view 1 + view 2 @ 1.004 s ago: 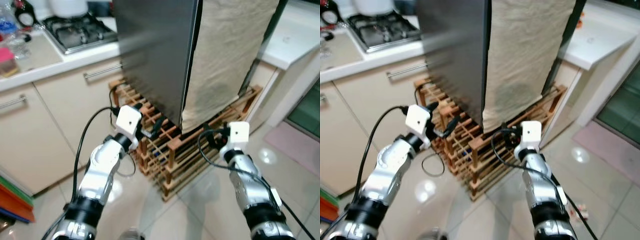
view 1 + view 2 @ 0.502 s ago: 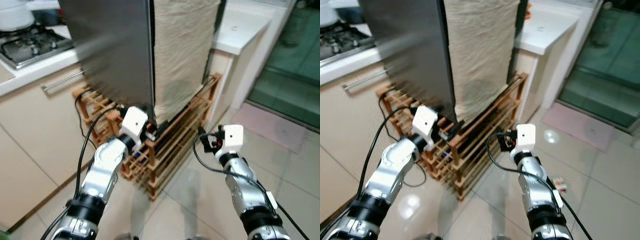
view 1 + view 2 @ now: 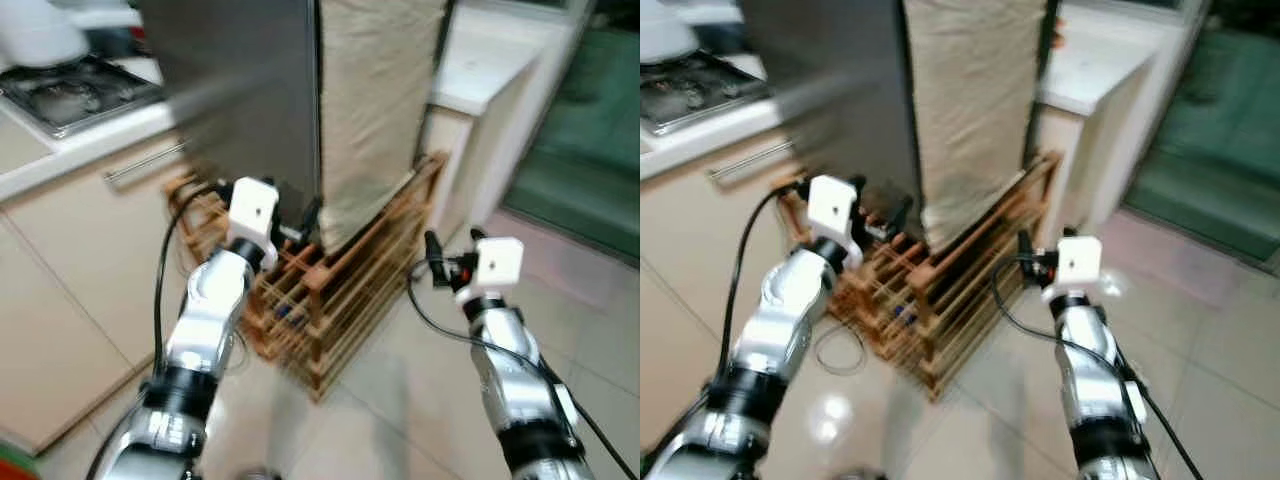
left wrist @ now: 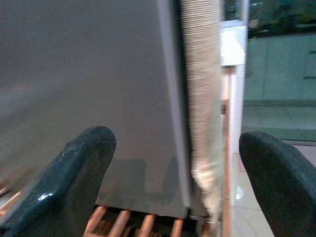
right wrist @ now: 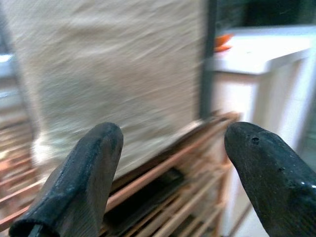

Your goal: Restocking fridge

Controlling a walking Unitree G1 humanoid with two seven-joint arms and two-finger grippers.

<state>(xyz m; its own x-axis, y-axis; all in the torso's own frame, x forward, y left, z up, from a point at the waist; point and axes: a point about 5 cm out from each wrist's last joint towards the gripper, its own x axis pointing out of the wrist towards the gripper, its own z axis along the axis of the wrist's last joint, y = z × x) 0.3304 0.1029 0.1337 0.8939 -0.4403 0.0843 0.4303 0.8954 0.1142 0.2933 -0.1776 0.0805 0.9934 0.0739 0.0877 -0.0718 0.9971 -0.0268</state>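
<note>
The fridge [image 3: 250, 90] is a tall grey box that stands on a wooden rack [image 3: 340, 290] on the floor, right in front of the robot. A big tan cloth [image 3: 375, 100] hangs down over its right side. The left gripper [image 4: 173, 182] is held up near the bottom corner of the fridge, just above the rack, and its two black fingers [image 4: 74, 182] are spread wide apart with nothing between them. The right gripper [image 5: 173, 182] is held up near the far end of the rack, facing the cloth, and its fingers [image 5: 79, 182] are wide apart too and hold nothing. To the left of the fridge is a counter with a stove [image 3: 70, 90] on top and cream cupboards [image 3: 80, 260] under it. To the right stands a white counter [image 3: 490, 70]. The floor [image 3: 400, 400] has shiny pale tiles.
</note>
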